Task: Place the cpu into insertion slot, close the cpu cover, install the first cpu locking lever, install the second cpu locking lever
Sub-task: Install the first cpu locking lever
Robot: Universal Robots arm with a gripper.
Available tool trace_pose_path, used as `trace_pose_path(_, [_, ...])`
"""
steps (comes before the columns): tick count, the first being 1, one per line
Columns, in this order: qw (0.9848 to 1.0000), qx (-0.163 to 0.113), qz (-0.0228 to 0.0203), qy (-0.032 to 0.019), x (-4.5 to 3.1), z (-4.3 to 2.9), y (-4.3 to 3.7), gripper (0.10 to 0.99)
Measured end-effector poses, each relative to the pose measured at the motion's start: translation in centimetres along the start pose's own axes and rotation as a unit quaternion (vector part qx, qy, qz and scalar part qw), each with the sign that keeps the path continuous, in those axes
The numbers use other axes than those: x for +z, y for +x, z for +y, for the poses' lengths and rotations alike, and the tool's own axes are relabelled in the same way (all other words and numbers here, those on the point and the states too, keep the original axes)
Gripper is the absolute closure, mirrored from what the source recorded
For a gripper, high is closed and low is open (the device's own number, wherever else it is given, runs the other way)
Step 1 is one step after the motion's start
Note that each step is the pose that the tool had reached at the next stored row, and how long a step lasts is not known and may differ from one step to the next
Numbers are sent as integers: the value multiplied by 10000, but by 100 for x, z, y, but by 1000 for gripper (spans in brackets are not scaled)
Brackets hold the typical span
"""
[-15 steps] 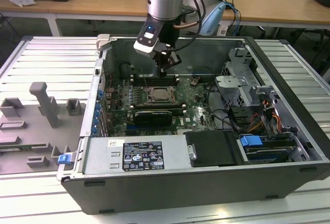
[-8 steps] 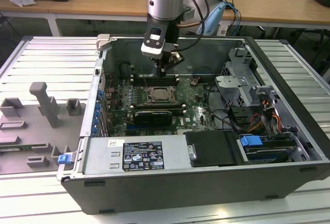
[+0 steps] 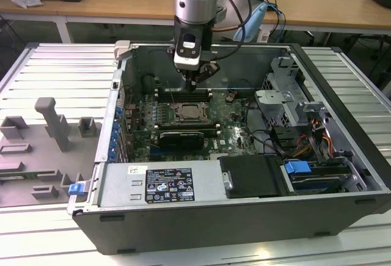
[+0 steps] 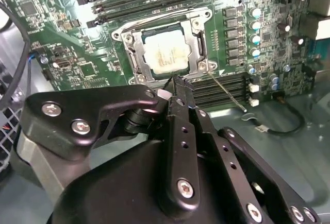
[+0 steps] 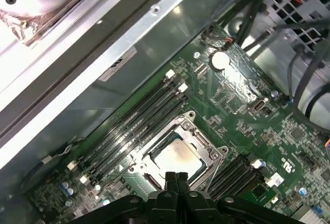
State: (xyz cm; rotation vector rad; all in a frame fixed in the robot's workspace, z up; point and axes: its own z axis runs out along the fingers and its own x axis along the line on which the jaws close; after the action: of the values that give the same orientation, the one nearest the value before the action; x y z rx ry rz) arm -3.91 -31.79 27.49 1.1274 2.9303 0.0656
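Gripper (image 4: 178,86), fingers pinched shut w/ nothing btwn them, hangs just above the edge of the slot (image 4: 133,54), where the cpu (image 4: 164,54) sits flat w/ the cover (image 4: 198,38) down around it, its metal top showing thru the window. One thin wire lever (image 4: 227,92) lies loose, slanting out over the memory slots (image 4: 203,98) beside the socket. Lever prob. stiff, springy, slick steel, best taken at its free end; cpu light, rigid, likely fragile underneath, so any push belongs on the frame, not the chip.
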Motion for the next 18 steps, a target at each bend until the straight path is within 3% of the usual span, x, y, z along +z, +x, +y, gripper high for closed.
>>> trace_pose_path(9, [9988,-483,19,7,0,0,0,980])
trace_pose_path(13, [9975,-701,28,10,0,0,0,980])
trace_pose_path(18, [9947,-1027,41,14,0,-1,1,980])
